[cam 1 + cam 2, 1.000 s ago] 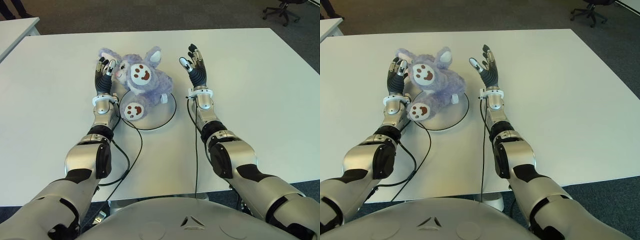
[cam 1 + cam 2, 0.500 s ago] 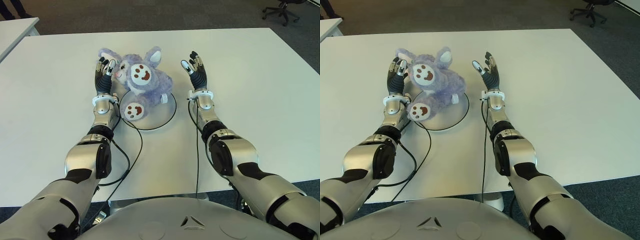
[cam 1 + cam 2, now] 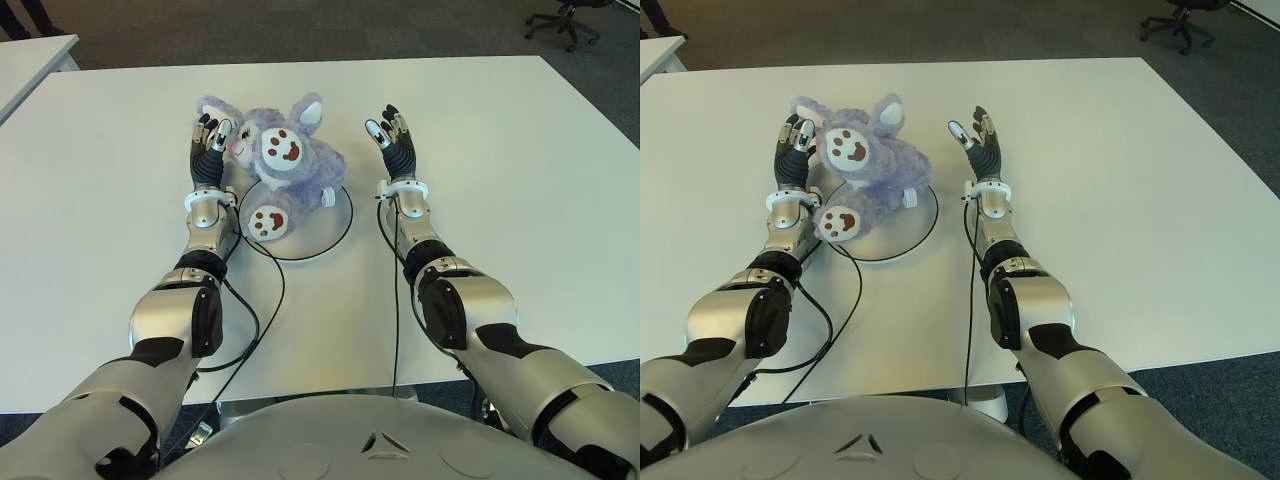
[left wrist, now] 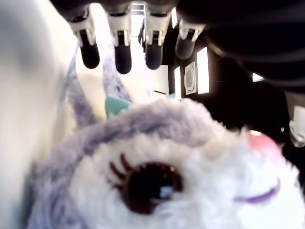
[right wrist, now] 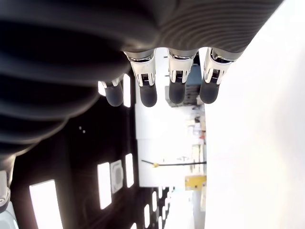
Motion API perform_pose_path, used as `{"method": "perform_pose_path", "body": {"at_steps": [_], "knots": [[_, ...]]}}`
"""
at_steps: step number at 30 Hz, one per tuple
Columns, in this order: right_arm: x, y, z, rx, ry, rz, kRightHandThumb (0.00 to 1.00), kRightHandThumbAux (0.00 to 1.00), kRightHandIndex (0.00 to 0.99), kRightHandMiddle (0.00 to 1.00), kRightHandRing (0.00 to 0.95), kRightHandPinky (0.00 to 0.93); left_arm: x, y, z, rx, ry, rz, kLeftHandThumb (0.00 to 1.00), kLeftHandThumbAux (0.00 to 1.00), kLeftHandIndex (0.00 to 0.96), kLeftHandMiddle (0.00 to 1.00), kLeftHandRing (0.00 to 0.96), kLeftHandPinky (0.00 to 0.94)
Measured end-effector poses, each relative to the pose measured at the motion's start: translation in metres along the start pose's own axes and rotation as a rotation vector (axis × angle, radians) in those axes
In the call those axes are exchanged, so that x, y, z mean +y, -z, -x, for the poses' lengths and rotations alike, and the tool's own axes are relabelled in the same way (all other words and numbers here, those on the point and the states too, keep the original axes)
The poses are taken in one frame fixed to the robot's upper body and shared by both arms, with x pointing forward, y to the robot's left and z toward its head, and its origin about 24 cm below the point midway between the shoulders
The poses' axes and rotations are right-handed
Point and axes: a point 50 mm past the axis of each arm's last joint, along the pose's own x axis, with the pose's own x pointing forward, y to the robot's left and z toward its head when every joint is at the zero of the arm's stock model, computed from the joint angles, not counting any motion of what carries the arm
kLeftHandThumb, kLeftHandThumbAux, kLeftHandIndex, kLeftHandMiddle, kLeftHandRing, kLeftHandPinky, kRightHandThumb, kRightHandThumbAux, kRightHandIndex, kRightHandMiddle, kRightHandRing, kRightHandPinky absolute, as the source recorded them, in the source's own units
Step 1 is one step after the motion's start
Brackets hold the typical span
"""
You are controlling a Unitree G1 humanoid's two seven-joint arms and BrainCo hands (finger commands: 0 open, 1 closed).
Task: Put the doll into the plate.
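On the white desk (image 3: 520,180), seen from the eyes, your doll (image 3: 280,165) lies partly over the plate (image 3: 325,235), head spilling past its far rim. Your left robot hand (image 3: 207,150) is just beside the head, your right robot hand (image 3: 393,142) apart from it. From the left wrist, fingers (image 4: 123,56) are released above the face. From the right wrist, fingers (image 5: 177,88) are spread, empty. Next, nudge it inward; nothing blocks you.
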Motion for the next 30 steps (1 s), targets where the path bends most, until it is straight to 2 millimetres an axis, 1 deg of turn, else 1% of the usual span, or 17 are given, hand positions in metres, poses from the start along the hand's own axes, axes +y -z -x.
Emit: {"method": "perform_pose_path", "body": {"at_steps": [12,15,19,23,25,30], "knots": [[-0.001,0.0052,0.0013,0.038,0.013,-0.02,0.0,0.551,0.0,0.0,0.0,0.0,0.0013,-0.0005,-0.0001,-0.004,-0.009,0.011,0.0,0.37,0.0,0.124,0.135,0.126],[-0.0012,0.0055,0.0013,0.041,0.023,-0.022,0.0,0.549,0.0,0.0,0.0,0.0,0.0013,-0.0007,-0.0001,-0.007,-0.009,0.011,0.0,0.368,0.0,0.123,0.129,0.104],[-0.0019,0.0057,0.0012,0.045,0.037,-0.025,0.0,0.531,0.0,0.009,0.0,0.0,0.0014,-0.0009,-0.0001,-0.009,-0.009,0.011,0.0,0.367,0.0,0.119,0.12,0.098],[-0.0027,0.0057,0.0011,0.047,0.048,-0.028,0.0,0.52,0.0,0.013,0.0,0.0,0.0013,-0.001,-0.0001,-0.01,-0.009,0.011,0.0,0.363,0.0,0.116,0.118,0.102],[-0.0031,0.0058,0.001,0.049,0.051,-0.03,0.0,0.515,0.0,0.016,0.0,0.0,0.0014,-0.0011,-0.0001,-0.011,-0.009,0.011,0.0,0.353,0.0,0.123,0.129,0.124],[-0.0039,0.0063,0.0005,0.059,0.053,-0.038,0.0,0.512,0.014,0.02,0.005,0.0,0.0014,-0.0011,-0.0001,-0.011,-0.009,0.011,0.0,0.341,0.0,0.132,0.142,0.133]]}}
